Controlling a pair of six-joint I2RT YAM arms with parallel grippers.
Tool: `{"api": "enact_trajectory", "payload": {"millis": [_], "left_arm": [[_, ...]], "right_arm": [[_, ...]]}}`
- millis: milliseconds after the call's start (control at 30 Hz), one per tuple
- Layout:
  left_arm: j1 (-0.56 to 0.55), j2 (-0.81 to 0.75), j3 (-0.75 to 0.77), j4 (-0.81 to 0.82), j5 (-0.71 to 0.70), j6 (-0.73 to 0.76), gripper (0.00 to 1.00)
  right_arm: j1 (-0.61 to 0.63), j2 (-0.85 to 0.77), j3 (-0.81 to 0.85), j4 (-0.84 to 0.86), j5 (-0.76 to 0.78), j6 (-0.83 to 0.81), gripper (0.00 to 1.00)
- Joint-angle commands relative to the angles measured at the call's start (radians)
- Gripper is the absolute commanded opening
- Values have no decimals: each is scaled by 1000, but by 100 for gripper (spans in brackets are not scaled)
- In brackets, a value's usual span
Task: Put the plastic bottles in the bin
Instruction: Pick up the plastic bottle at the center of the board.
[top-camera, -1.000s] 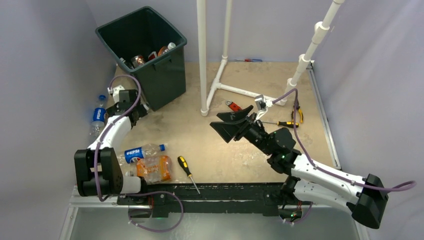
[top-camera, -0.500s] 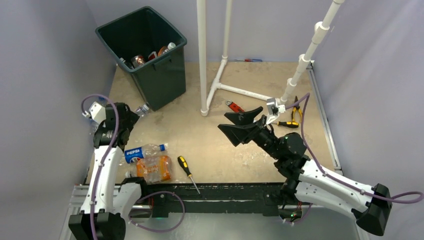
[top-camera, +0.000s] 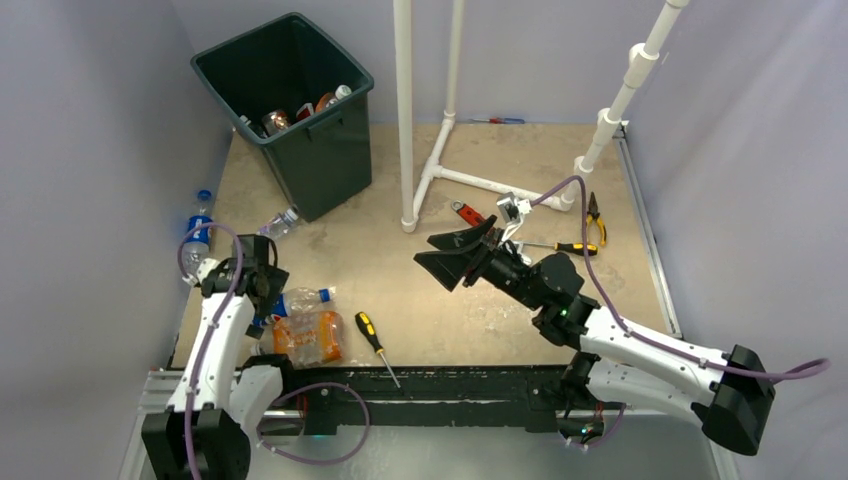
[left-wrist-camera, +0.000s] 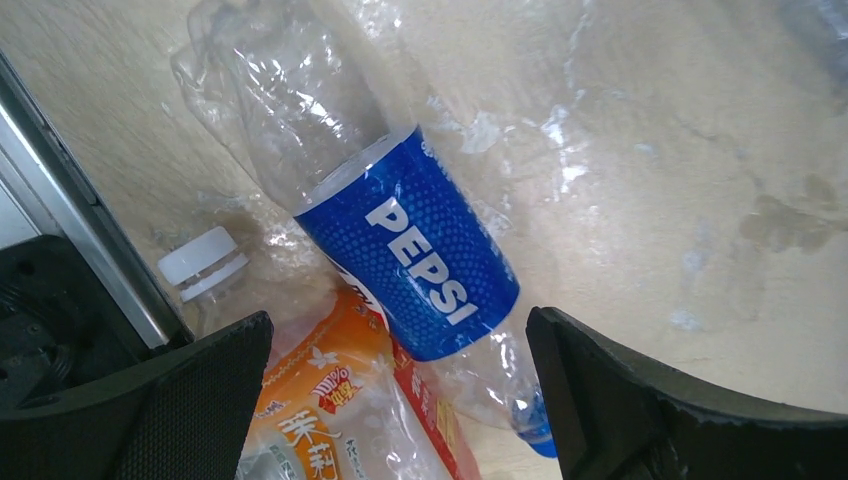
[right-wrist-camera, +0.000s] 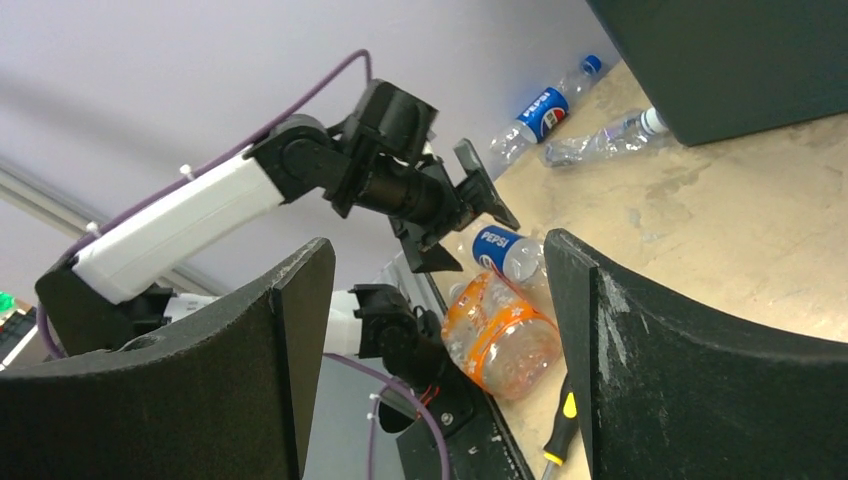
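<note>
left jaws spread above crumpled, clear, blue-labelled Pepsi bottle (left-wrist-camera: 410, 270)

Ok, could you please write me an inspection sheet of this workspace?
Surface: tan table, stained.
Job's things: bin holds some bottles; Pepsi bottle, orange bottle, second Pepsi bottle and clear bottle lie outside.
Clutter: three screwdrivers, wrench, pliers.
Grippers: left pincer open over Pepsi bottle; right pincer open, empty, raised.
Cables: purple cables loop off both arms.
Surroundings: white pipes, plain walls.
</note>
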Motion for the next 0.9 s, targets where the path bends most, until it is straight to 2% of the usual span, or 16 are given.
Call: {"api": "enact_trajectory", "payload": {"millis": [0,233,467,633,867], "left_arm": [[-5,80,-39,82,31,-37,99],[-4,156,-87,188,20,-56,92],[-3,212,-138,280,58,-68,73],[-3,115,-94,231,22,-43,59],[-3,-26,96,140,17,27,34]], "right_arm": [[-1,-14,24,36,-16,36,79],[-1,-55,-10,7,17,28,79],[-1,-79,-33,-27,43,7,79],[-1,-91,-27,-60,43,-36,79],[-1,-153,-6,-157,68,-117,79]]}}
